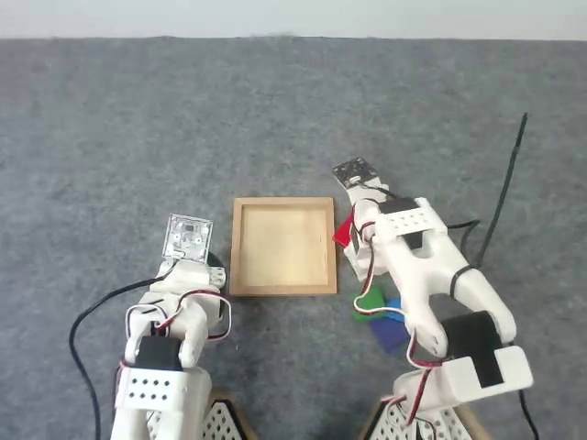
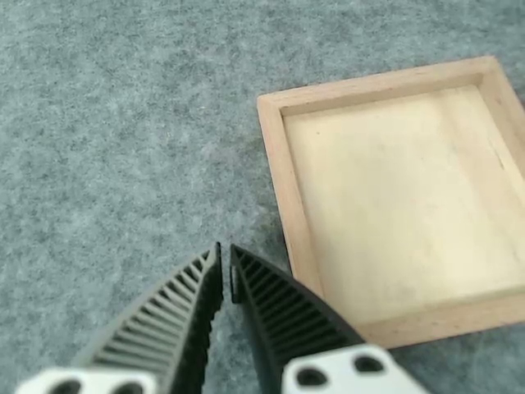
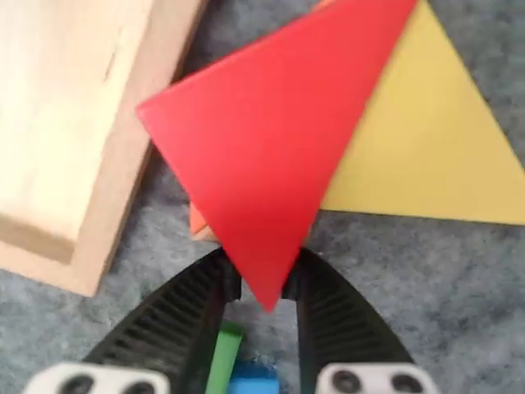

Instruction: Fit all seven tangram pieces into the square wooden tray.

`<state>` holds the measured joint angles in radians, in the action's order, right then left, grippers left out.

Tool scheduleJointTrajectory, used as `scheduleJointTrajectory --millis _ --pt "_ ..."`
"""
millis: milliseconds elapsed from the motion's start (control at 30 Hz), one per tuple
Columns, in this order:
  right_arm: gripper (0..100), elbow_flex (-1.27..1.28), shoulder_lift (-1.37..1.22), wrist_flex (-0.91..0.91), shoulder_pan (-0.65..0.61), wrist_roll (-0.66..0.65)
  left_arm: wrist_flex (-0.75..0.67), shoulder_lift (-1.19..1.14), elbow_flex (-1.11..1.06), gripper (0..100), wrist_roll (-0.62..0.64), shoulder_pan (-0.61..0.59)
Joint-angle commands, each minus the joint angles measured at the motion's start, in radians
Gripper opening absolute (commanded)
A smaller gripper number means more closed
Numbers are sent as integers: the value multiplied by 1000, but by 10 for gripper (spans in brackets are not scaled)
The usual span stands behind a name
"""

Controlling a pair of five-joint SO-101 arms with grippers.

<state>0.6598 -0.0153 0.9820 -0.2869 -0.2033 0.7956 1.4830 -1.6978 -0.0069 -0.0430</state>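
Note:
The square wooden tray (image 1: 282, 291) lies empty in the middle of the grey mat, its pale floor (image 2: 394, 189) bare. Just off the tray's right edge, my right gripper (image 3: 262, 283) is shut on one corner of a red triangle (image 3: 271, 156); the high view shows that piece (image 1: 343, 231) by the same edge. The red triangle overlaps a yellow triangle (image 3: 418, 156), and a sliver of an orange piece (image 3: 198, 222) peeks out beneath. A green piece (image 1: 370, 301) and blue pieces (image 1: 392, 332) lie under the right arm. My left gripper (image 2: 223, 256) is shut on nothing, over the mat left of the tray.
Black cables trail from both arms, one running up the right side (image 1: 503, 197). Bare grey mat (image 1: 183, 119) stretches beyond and to the left of the tray.

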Motion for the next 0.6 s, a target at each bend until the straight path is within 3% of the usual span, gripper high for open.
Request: scheduleJointTrajectory --millis 0,133,400,567 --pt "84 -40 116 -4 114 64 2 12 8 15 9 -5" --pt "84 -40 240 -1 156 63 2 12 8 15 9 -5" --pt "87 -43 282 -24 25 63 2 12 8 15 9 -5" --pt "87 -127 159 -128 165 66 2 12 8 15 9 -5"
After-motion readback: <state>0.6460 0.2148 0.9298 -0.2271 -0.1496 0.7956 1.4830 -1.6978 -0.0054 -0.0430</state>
